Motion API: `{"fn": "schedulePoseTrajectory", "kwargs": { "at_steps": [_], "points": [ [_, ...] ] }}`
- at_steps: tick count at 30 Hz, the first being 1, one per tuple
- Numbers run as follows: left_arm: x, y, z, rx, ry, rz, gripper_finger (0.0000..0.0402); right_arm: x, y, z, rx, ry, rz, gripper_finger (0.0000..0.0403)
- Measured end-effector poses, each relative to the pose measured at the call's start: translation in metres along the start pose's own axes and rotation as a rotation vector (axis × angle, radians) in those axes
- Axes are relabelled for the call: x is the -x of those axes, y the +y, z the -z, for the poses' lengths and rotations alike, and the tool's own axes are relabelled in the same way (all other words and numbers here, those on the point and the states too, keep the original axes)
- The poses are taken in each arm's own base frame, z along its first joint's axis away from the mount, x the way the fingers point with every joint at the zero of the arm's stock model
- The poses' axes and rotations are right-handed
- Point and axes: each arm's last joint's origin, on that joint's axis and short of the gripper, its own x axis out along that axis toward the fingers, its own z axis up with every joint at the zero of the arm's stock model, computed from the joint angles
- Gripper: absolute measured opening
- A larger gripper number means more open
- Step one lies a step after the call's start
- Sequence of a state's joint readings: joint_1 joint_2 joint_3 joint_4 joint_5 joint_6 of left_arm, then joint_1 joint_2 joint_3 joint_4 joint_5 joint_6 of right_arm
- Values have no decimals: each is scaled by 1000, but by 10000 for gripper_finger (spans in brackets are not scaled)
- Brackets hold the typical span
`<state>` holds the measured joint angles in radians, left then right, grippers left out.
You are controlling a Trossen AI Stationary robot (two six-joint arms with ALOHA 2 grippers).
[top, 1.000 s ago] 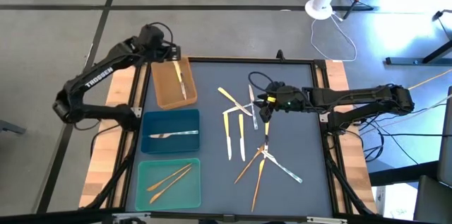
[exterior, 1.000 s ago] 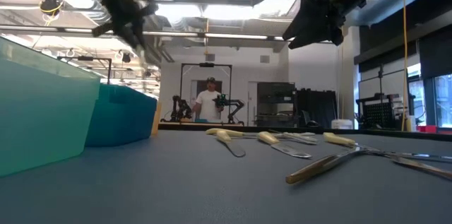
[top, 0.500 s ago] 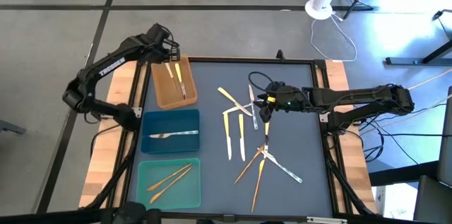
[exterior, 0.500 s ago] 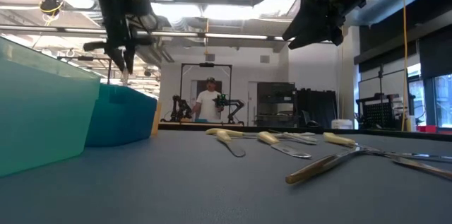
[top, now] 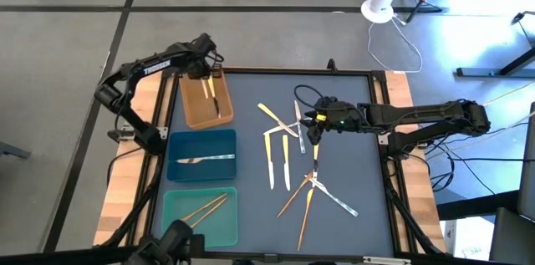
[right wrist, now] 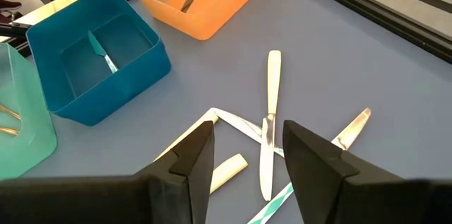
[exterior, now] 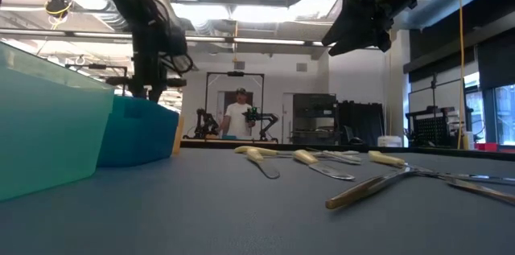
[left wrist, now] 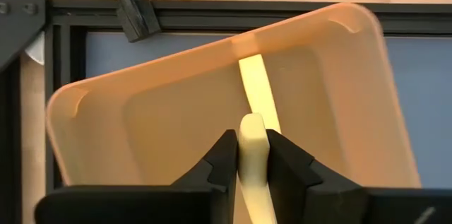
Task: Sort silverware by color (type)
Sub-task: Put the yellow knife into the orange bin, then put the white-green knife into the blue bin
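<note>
My left gripper (top: pixel 207 73) hangs over the far end of the brown tray (top: pixel 194 108), pointing steeply down, shut on a yellow-handled utensil (left wrist: pixel 252 139). Another yellow-handled utensil (left wrist: pixel 258 91) lies flat on that tray's floor. The blue tray (top: pixel 201 141) holds one silver utensil (top: pixel 205 159). The teal tray (top: pixel 201 230) holds two orange-gold utensils (top: pixel 201 211). The loose silverware (top: pixel 288 152) lies scattered on the mat. Above it my right gripper (top: pixel 313 129) is open, with nothing between its fingers (right wrist: pixel 187 160). My left gripper pinches the utensil's yellow handle (left wrist: pixel 253 155) between its two fingers. The fingers come from above, slanting steeply down, and the handle runs along them with its rounded end (left wrist: pixel 251 124) sticking out past the tips. Whether that end touches the tray floor, I cannot tell.
The three trays stand in a row along the mat's left edge, brown farthest and teal nearest. A black frame (top: pixel 292 71) borders the blue-grey mat. In the low view a person (exterior: pixel 239 118) stands in the room far behind the table.
My left gripper has come down toward the brown tray and a little toward the table's right, tipping from a slant to pointing almost straight down. It has stayed shut on the yellow-handled utensil, which went down with it.
</note>
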<state>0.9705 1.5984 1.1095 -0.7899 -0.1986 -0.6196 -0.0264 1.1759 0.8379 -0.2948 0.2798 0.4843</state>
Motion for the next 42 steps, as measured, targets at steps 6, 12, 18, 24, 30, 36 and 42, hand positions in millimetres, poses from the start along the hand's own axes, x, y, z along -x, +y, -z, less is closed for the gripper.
{"fn": "schedulePoseTrajectory", "kwargs": {
  "at_steps": [6, 12, 18, 24, 30, 36, 42],
  "points": [
    [-15, 0, -1, 6, 31, -39, 74, 0, 0, 0, 0, 0, 0, 154],
    [-15, 1, -2, 40, -12, -89, 89, 0, 0, 0, 0, 0, 0, 154],
    [-16, 0, -4, 62, -26, -83, 105, 0, 0, 0, 0, 0, 0, 154],
    [-16, 1, -4, 62, -25, -83, 126, 0, 0, 0, 0, 0, 0, 154],
    [-16, 1, -4, 62, -24, -83, 136, 0, 0, 0, 0, 0, 0, 154],
    [-16, 0, -4, 62, -24, -82, 136, 0, 0, 0, 0, 0, 0, 154],
    [-16, 0, -3, 62, -15, -73, 136, 0, 0, 0, 0, 0, 0, 154]
  ]
}}
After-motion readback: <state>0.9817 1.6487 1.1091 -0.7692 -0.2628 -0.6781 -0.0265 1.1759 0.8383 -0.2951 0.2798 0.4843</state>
